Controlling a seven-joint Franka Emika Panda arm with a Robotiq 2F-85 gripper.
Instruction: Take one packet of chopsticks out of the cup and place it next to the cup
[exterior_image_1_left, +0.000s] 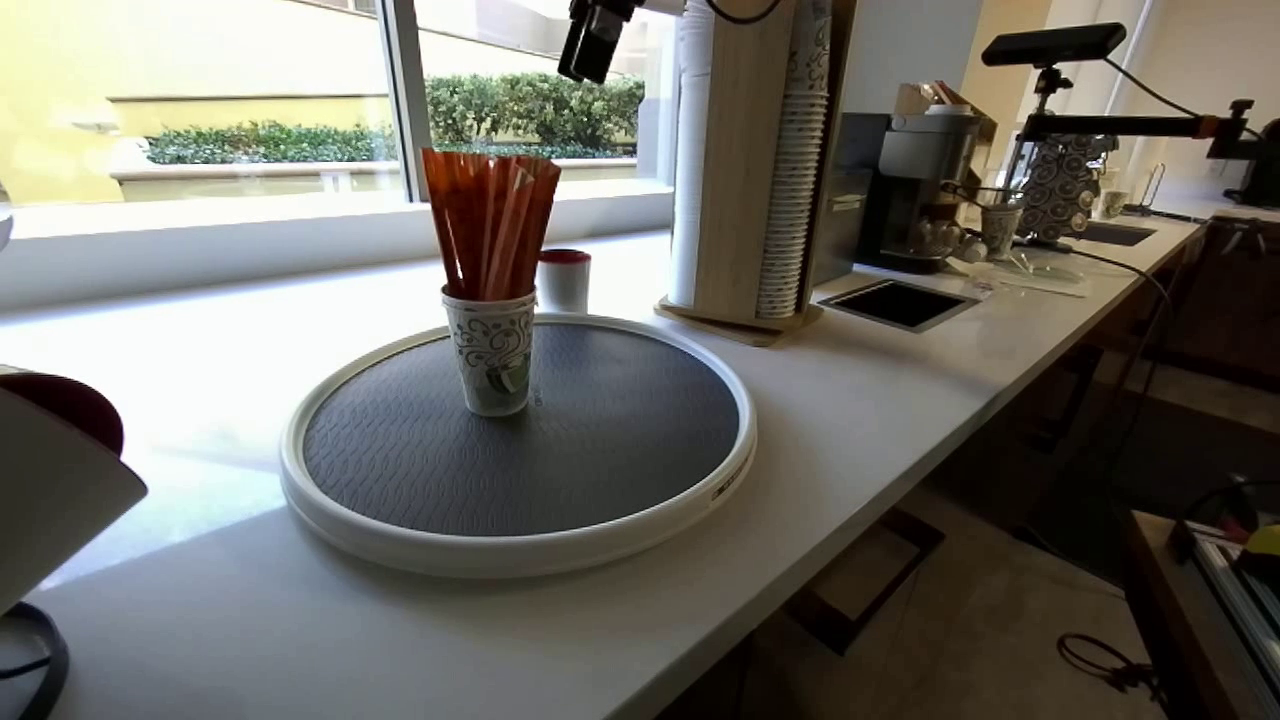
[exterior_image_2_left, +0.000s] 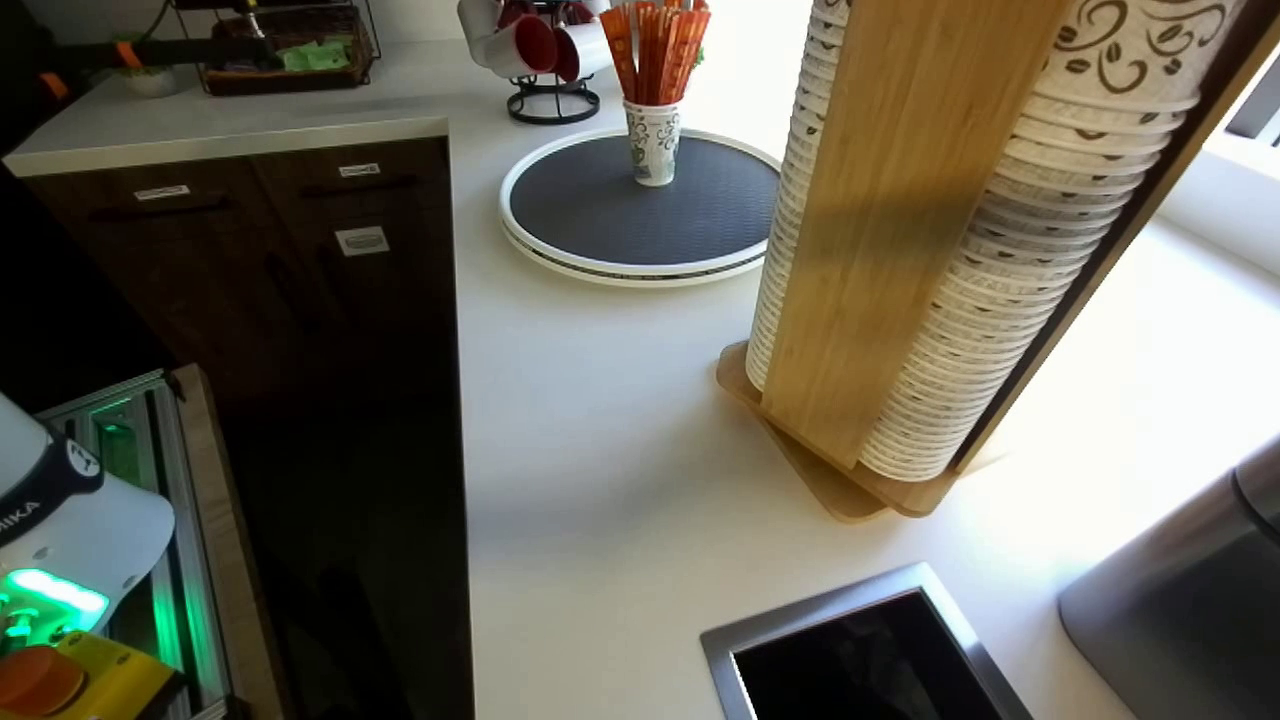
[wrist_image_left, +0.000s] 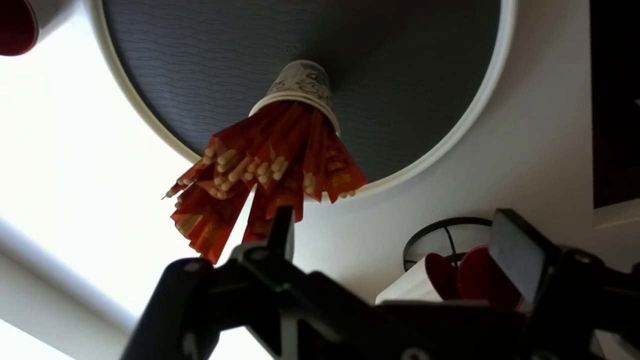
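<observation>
The white printed cup (exterior_image_1_left: 497, 350) stands upright on a dark round turntable (exterior_image_1_left: 620, 450). It also shows in an exterior view (exterior_image_2_left: 655, 150) and in the wrist view (wrist_image_left: 307, 82). Several orange-red packets of chopsticks (exterior_image_1_left: 490, 225) stand in the cup and fan out above its rim; they also show in an exterior view (exterior_image_2_left: 655, 50) and in the wrist view (wrist_image_left: 285, 135). My gripper (wrist_image_left: 400, 240) is open with nothing between its fingers. Its left finger overlaps the packets' ends in the wrist view. A black part at the top edge of an exterior view appears to be the gripper.
A wooden holder (exterior_image_2_left: 910, 240) with stacked paper cups stands beside the turntable. A small white cup with red inside (exterior_image_1_left: 565, 280) stands behind the chopsticks cup. A mug rack (exterior_image_2_left: 555, 105) with white-and-red mugs is beyond the turntable. The counter edge (exterior_image_2_left: 460, 350) runs alongside.
</observation>
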